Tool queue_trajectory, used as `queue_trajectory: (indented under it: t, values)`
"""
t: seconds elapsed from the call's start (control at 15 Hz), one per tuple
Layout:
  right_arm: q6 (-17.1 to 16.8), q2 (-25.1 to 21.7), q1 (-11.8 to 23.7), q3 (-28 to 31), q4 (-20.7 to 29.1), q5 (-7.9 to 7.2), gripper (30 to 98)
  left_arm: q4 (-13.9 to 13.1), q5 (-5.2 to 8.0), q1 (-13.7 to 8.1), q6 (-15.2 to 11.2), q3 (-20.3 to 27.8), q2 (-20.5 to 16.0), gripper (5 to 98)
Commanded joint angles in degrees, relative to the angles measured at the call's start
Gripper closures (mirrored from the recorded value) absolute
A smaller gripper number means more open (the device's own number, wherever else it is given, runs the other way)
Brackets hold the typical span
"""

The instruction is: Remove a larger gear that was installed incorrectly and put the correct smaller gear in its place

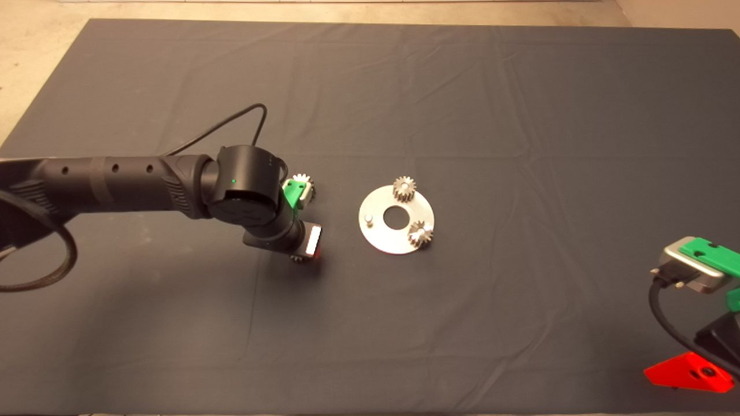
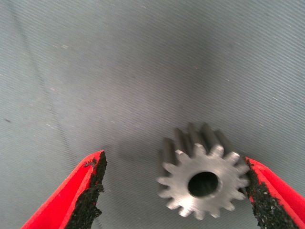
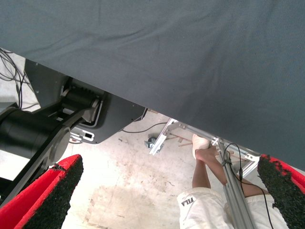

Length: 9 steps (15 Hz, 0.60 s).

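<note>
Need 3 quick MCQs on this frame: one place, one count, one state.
1. Where is the right tool?
A. over the disc
B. parked at the mat's lower right edge
C. beside the left arm

2. How many gears sit on the disc?
A. one
B. two
C. three

3. What state is the left tool in?
A. open around a loose gear
B. shut on a gear in the air
C. open over bare mat

Key:
1 B: the right tool sees the mat's edge and the floor, far from the disc.
2 B: one gear on the far rim and another on the near rim; the third peg is bare.
3 A: the left tool has its fingers spread, with the loose gear flat on the mat between them.
</note>
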Motion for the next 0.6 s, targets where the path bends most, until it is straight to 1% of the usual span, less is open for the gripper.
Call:
queue_trajectory:
  t: [0.0,0.07,0.13,0.27,0.4,0.53]
  values:
    - [0.07,-0.13,0.89,0.31,2.03,-3.16,31.7,0.78,0.81,-0.31,0.16,0.06,-0.01,33.9]
    - [0.07,-0.13,0.89,0.31,2.03,-3.16,31.7,0.78,0.81,-0.36,0.16,0.5,-0.01,34.3]
    - [0.07,-0.13,0.89,0.31,2.03,-3.16,31.7,0.78,0.81,-0.38,0.16,0.41,-0.01,37.9]
    - [0.07,-0.13,0.89,0.31,2.03,-3.16,31.7,0.78,0.73,-0.36,0.25,0.3,-0.1,38.6]
    - [0.07,-0.13,0.89,0.31,2.03,-3.16,31.7,0.78,0.55,-0.4,0.16,0.5,-0.01,43.2]
    - [0.07,-0.13,0.89,0.32,2.03,-3.16,31.7,0.69,-0.55,-0.31,-0.1,0.67,-0.1,43.2]
